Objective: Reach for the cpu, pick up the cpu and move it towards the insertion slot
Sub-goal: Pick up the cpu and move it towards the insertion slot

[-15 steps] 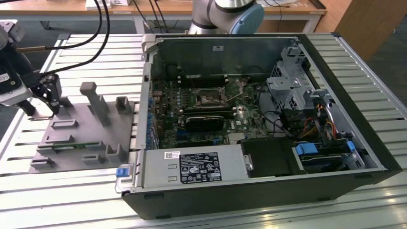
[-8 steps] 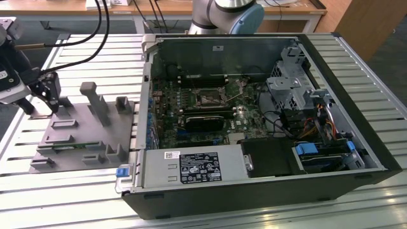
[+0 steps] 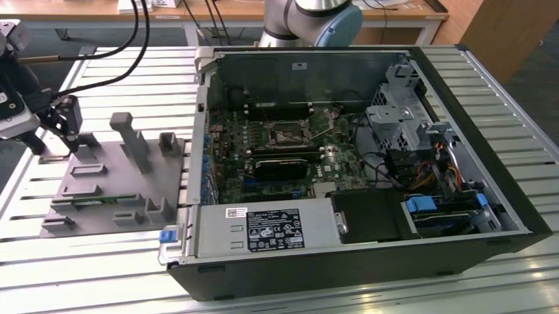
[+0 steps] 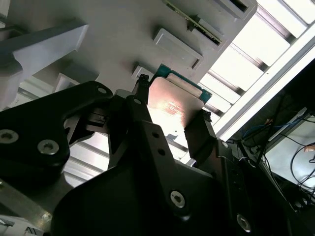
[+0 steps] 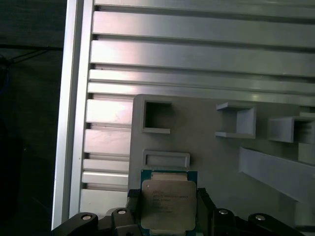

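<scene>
1. CPU, silvery lid up, sits by the edge of the grey fixture plate, between the black fingers.
2. The gripper appears pinched on two opposite edges of the CPU, probably to spare the lid; I cannot tell whether it is clear of the plate.
3. The insertion slot lies well apart, inside the open computer case, towards the exterior view's right.
</scene>
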`<action>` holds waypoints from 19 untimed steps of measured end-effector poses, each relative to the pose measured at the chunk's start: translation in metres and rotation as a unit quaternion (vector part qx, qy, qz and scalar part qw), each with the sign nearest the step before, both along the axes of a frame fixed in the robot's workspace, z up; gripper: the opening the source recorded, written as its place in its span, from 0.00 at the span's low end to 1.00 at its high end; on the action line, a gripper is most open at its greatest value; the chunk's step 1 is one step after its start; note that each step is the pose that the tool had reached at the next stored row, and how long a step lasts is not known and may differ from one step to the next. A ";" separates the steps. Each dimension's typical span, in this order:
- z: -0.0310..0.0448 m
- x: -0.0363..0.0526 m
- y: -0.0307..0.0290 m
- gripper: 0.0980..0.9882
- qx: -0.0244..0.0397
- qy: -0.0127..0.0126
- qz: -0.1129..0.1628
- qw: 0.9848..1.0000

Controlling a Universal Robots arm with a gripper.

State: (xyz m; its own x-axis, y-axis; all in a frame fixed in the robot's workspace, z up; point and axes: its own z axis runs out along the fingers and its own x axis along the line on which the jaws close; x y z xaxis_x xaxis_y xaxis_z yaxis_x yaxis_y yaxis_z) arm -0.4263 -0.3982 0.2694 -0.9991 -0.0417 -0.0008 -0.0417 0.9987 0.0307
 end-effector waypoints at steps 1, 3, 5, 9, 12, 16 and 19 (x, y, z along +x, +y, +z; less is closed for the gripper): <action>0.0009 0.0000 0.0001 0.50 0.000 0.000 0.000 1.000; 0.0035 0.0000 0.0002 0.50 -0.001 0.000 0.000 1.000; 0.0062 0.0000 0.0004 0.50 -0.002 0.000 0.000 1.000; 0.0116 0.0000 0.0007 0.50 -0.003 0.000 0.000 1.000; 0.0149 0.0000 0.0010 0.50 -0.004 0.000 0.000 1.000; 0.0199 0.0000 0.0015 0.50 -0.006 0.000 0.000 1.000; 0.0246 0.0000 0.0021 0.50 -0.008 0.000 0.000 1.000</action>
